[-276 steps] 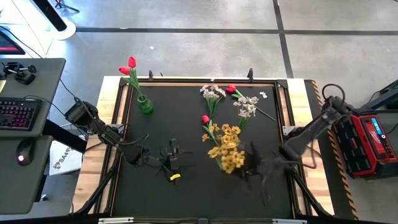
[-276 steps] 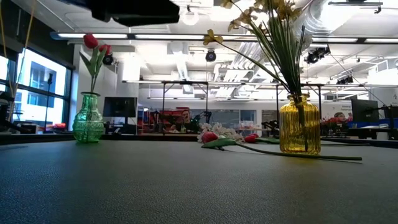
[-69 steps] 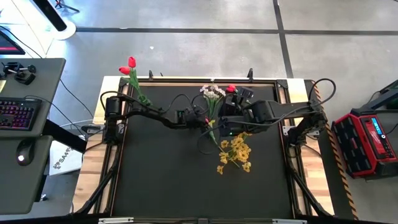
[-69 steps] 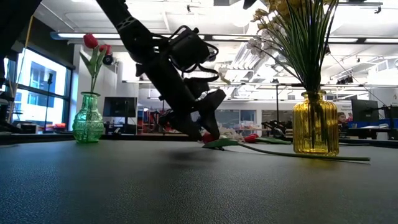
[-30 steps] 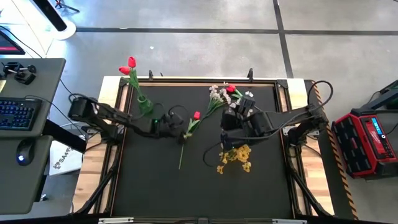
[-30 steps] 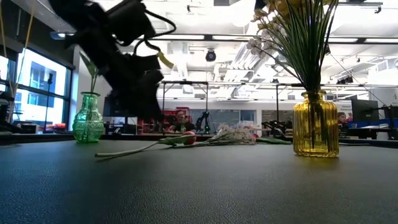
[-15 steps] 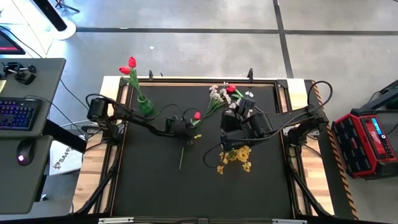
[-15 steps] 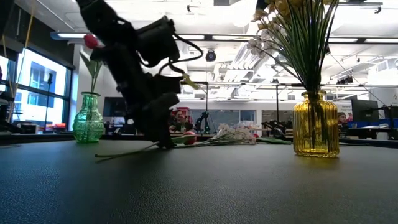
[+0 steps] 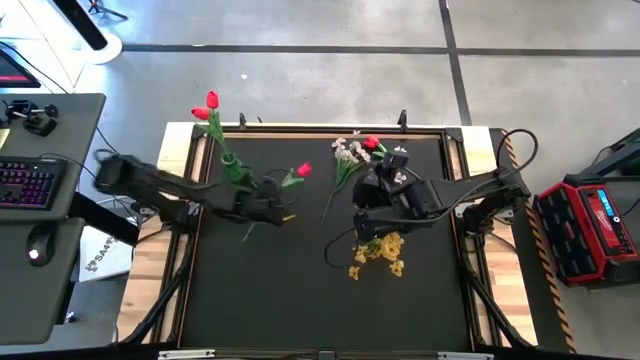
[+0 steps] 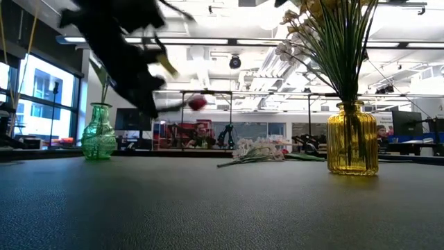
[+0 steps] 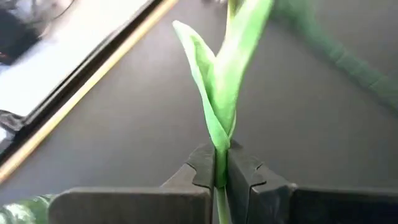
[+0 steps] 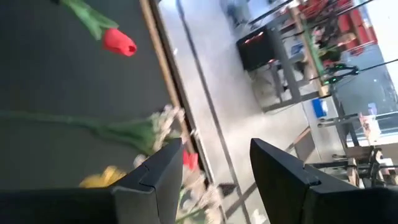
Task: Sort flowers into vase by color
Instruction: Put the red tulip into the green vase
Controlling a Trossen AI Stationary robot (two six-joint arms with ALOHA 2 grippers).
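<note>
while left tool (image 11: 216, 177) grips one red tulip (image 9: 303, 171) | right tool (image 12: 214, 165) wide | two vases

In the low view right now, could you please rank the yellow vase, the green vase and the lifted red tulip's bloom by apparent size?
1. Yellow vase, though it may sit nearer the camera.
2. Green vase.
3. Red tulip's bloom.

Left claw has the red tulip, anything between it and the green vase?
Nothing visible. The left claw is shut on the red tulip by its stem, lifted off the table beside the green vase. That vase already holds red tulips; the whitish spray lies farther right, off the path.
</note>
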